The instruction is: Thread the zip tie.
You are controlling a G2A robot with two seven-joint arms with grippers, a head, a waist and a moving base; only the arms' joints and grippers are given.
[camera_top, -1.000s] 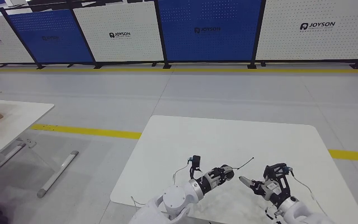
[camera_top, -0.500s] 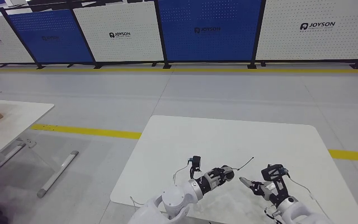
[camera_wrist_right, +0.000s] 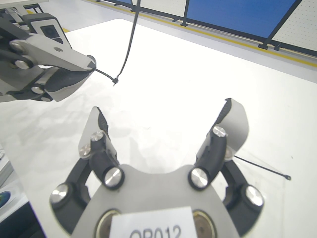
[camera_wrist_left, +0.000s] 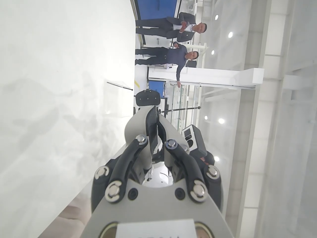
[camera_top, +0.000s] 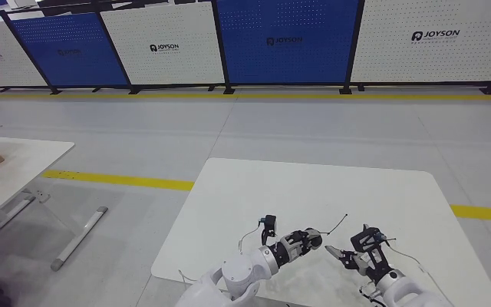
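Pinches the thin black plastic zip tie in the closed left gripper above the white table, strap rising away, just ahead of the empty, wide-spread right gripper.

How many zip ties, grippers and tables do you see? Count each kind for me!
Thin black plastic zip tie: 1
Grippers: 2, the left gripper and the right gripper
White rectangular tables: 2
Total: 5
Not counted: a thin black strand near the right gripper, too unclear to name.
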